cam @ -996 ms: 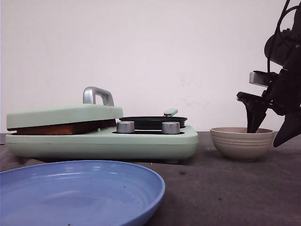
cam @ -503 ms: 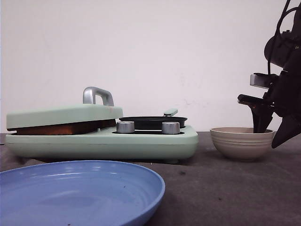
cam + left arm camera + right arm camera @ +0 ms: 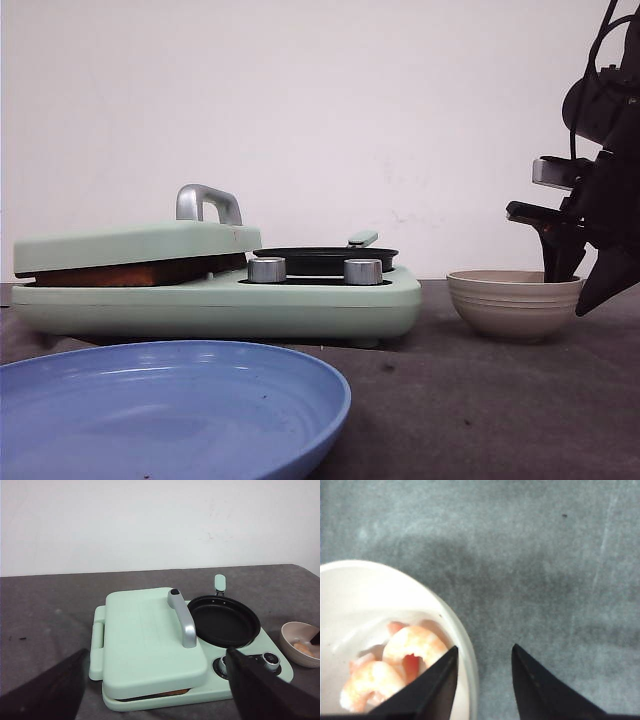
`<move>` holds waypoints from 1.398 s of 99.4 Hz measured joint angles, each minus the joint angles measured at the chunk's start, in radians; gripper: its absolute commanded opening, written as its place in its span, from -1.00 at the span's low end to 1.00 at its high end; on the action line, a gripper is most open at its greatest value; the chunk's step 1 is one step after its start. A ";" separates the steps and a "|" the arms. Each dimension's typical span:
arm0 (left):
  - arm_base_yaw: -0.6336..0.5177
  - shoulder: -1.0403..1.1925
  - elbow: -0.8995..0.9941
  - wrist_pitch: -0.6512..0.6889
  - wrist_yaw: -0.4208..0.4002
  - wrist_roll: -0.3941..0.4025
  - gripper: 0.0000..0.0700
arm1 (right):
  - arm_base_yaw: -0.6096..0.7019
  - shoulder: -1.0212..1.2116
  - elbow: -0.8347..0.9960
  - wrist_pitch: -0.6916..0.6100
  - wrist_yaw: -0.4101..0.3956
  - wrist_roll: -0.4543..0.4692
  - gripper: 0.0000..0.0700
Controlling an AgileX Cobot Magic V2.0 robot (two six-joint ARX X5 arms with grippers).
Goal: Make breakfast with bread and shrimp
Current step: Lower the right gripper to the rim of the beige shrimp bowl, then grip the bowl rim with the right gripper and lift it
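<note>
The bread (image 3: 130,272) shows only as a brown edge under the shut lid of the green breakfast maker (image 3: 300,305); the same edge (image 3: 165,695) peeks out in the left wrist view. Pink-white shrimp (image 3: 415,647) lie in the beige ribbed bowl (image 3: 514,305) at the right. My right gripper (image 3: 484,647) is open and straddles the bowl's rim (image 3: 465,650), one finger inside by the shrimp, one outside over the table. It holds nothing. My left gripper (image 3: 157,652) hangs open back in front of the maker, out of the front view.
A black frying pan (image 3: 325,258) sits on the maker's right half, with two silver knobs (image 3: 266,269) in front. The lid carries a silver handle (image 3: 207,200). A large blue plate (image 3: 170,400) lies at the near left. The table is dark grey.
My right gripper has shifted a little to the right across the bowl, toward its right rim. Nothing else has moved.
</note>
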 measured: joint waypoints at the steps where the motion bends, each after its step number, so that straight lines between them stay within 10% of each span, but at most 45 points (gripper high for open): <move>1: 0.000 0.000 0.000 0.000 0.000 0.000 0.34 | 0.000 0.000 0.000 0.000 0.000 0.000 -0.44; 40: 0.000 0.000 0.000 0.000 0.000 0.000 0.34 | 0.011 0.005 0.000 -0.002 -0.004 0.000 -0.99; 139: 0.000 0.000 0.000 0.000 0.000 0.000 0.34 | 0.015 -0.104 0.001 0.029 -0.087 0.000 -0.99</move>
